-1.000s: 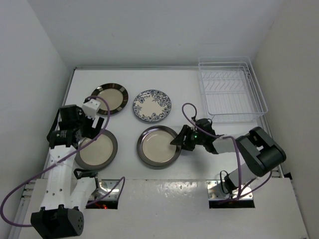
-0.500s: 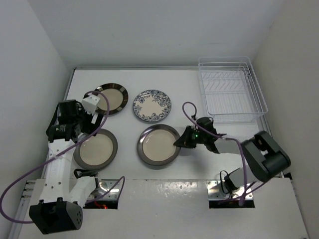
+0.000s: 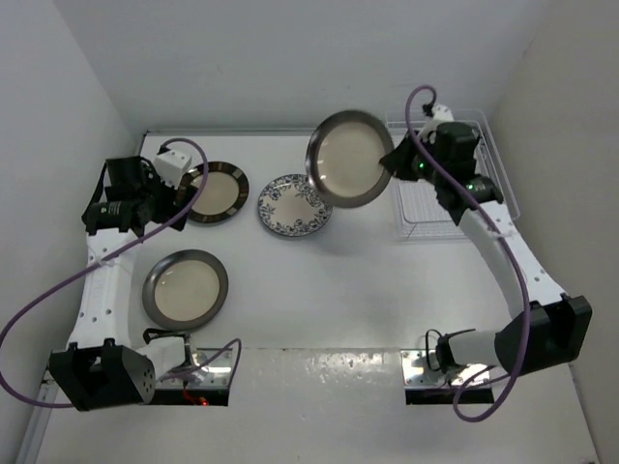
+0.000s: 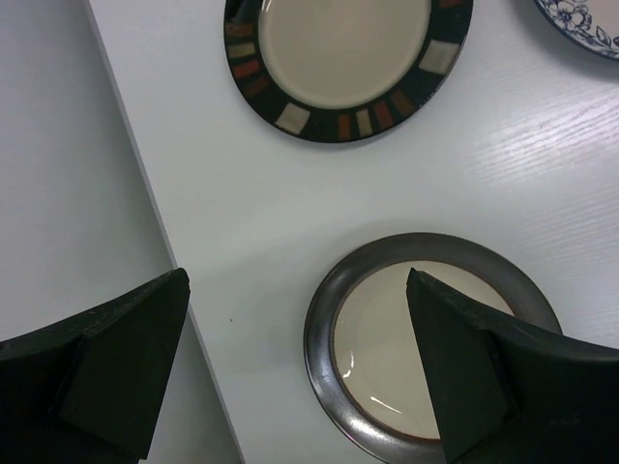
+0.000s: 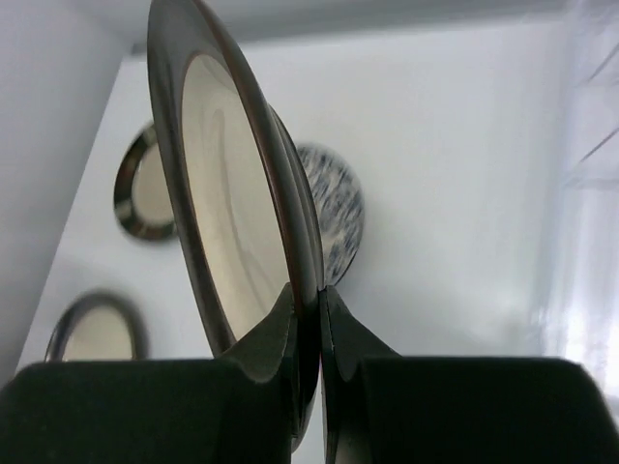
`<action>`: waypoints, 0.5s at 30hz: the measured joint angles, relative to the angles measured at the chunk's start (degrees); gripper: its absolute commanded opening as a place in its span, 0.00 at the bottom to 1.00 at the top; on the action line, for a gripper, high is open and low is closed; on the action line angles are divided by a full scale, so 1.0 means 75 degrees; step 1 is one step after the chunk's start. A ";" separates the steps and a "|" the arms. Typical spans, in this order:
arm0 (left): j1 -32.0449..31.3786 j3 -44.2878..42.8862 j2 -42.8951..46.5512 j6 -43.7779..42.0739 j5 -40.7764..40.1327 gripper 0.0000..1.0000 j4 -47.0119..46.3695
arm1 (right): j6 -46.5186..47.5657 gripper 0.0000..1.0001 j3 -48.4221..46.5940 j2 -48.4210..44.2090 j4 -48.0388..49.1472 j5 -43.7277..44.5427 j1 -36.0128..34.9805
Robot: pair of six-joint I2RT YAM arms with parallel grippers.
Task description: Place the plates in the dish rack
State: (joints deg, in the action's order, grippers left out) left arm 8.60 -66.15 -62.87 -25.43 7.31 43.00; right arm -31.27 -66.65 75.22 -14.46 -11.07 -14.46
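My right gripper (image 3: 392, 162) is shut on the rim of a grey-rimmed, cream-centred plate (image 3: 346, 159). It holds the plate up in the air, tilted on edge, just left of the white wire dish rack (image 3: 450, 174). In the right wrist view the fingers (image 5: 308, 290) pinch the plate's rim (image 5: 222, 193) from both sides. Three plates lie flat on the table: a blue floral one (image 3: 293, 205), one with a dark rim and coloured blocks (image 3: 213, 191), and a grey-rimmed one (image 3: 186, 288). My left gripper (image 3: 145, 208) hangs open and empty above the table's left side (image 4: 297, 280), behind the grey-rimmed plate (image 4: 426, 338).
White walls close in the table on the left, back and right. The rack stands in the far right corner, its wires showing at the right edge of the right wrist view (image 5: 590, 145). The table's left edge (image 4: 145, 193) runs under my left gripper.
My right gripper shut on the front-centre plate's rim, lifted it off the table and carried it back and up beside the rack. My left arm drew back towards the far left.
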 measured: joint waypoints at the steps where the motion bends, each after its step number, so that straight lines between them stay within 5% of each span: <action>1: 0.0000 -0.0108 -0.0122 0.0000 0.0006 1.00 -0.0003 | 0.0085 0.00 -0.0356 0.0099 -0.0026 0.0017 0.0242; 8: -0.0052 -0.0685 -0.0918 0.0026 0.0009 1.00 0.0032 | 0.0682 0.00 -0.2055 0.1037 -0.0152 0.0507 0.2200; 15: -0.0219 -0.1282 -0.1731 0.0032 -0.0050 1.00 0.0087 | 0.2066 0.00 -0.2387 0.1708 -0.0154 0.1658 0.3806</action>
State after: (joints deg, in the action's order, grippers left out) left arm 6.96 -75.77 -75.85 -25.19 6.94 43.66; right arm -15.77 -84.55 88.03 -15.62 1.37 14.09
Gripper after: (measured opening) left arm 0.997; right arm 0.073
